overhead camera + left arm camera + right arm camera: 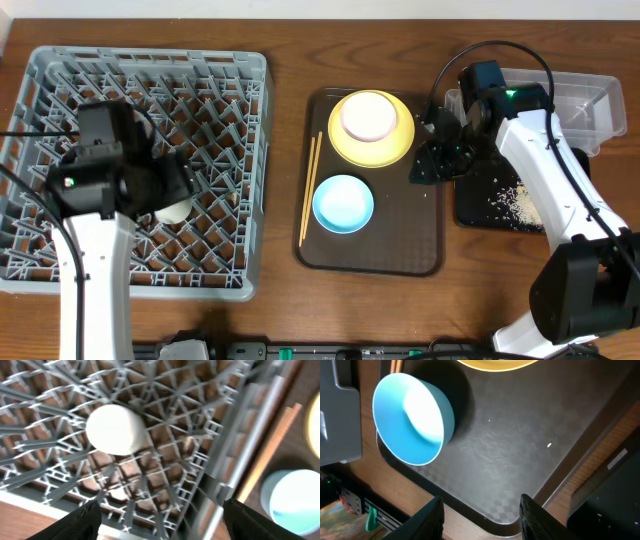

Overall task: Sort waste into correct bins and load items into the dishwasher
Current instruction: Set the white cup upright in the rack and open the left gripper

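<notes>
My left gripper [161,507] hangs wide and empty over the dish rack [225,75], whose pegs crowd round the small white cup [115,429] lying inside. My right gripper [480,517], jaws apart on nothing, hovers over the brown serving tray [520,460]. The light blue bowl [412,420] is near it, with the chopsticks [310,185] beyond the bowl.

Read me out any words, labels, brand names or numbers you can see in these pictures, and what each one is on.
None can be read in any view.
Dish rack, brown tray, yellow plate, blue bowl, clear tub: plain, no print or label.
Green light: a lamp, no sign.
Coloured patch, right wrist view's corner: too blurred.
</notes>
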`<state>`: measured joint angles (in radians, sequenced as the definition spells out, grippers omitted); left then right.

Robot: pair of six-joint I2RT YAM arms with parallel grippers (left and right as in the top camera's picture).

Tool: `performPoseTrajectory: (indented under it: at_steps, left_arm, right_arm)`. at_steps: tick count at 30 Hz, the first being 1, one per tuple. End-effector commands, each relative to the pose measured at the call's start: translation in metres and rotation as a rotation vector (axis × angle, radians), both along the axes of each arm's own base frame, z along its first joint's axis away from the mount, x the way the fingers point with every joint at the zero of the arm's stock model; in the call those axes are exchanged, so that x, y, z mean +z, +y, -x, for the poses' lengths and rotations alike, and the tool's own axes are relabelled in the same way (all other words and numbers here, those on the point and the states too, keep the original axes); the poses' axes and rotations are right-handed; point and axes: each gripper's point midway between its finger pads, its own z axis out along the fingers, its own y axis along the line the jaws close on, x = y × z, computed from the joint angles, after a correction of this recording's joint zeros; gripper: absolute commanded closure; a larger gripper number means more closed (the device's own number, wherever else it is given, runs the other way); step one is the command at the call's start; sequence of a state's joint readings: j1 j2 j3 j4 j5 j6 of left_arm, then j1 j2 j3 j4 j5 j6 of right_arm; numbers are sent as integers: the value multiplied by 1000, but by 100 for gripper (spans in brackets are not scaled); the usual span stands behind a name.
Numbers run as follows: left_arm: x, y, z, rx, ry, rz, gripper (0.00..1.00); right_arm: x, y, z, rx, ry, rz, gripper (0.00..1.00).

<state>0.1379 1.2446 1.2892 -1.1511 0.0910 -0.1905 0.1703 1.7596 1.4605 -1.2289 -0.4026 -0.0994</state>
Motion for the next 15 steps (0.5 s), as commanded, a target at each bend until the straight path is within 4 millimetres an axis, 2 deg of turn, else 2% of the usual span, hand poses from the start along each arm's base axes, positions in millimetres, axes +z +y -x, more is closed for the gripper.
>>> performPoseTrajectory:
  at_steps: [1, 2, 3, 4, 6, 13, 15]
  left_arm:
    - [2, -14, 0, -37, 3, 33, 23]
    - [1, -17, 1, -44, 10, 34, 27]
    - [-1, -19, 2, -51, 18, 36, 35]
    - [-2, -20, 4, -56, 29, 37, 49]
    - [-4, -23, 6, -65, 43, 38, 67]
    - [-5, -24, 7, -68, 50, 39, 94]
    - [-5, -24, 7, -68, 50, 39, 94]
  right_arm:
    - [3, 2, 1, 26, -16, 12, 54]
    - [3, 2, 1, 26, -14, 12, 53]
    - [3, 2, 2, 26, -12, 12, 53]
    - [3, 2, 2, 26, -11, 13, 53]
    - [3, 2, 2, 26, -10, 13, 53]
    - [3, 2, 2, 25, -10, 12, 53]
    - [3, 2, 2, 25, -10, 12, 53]
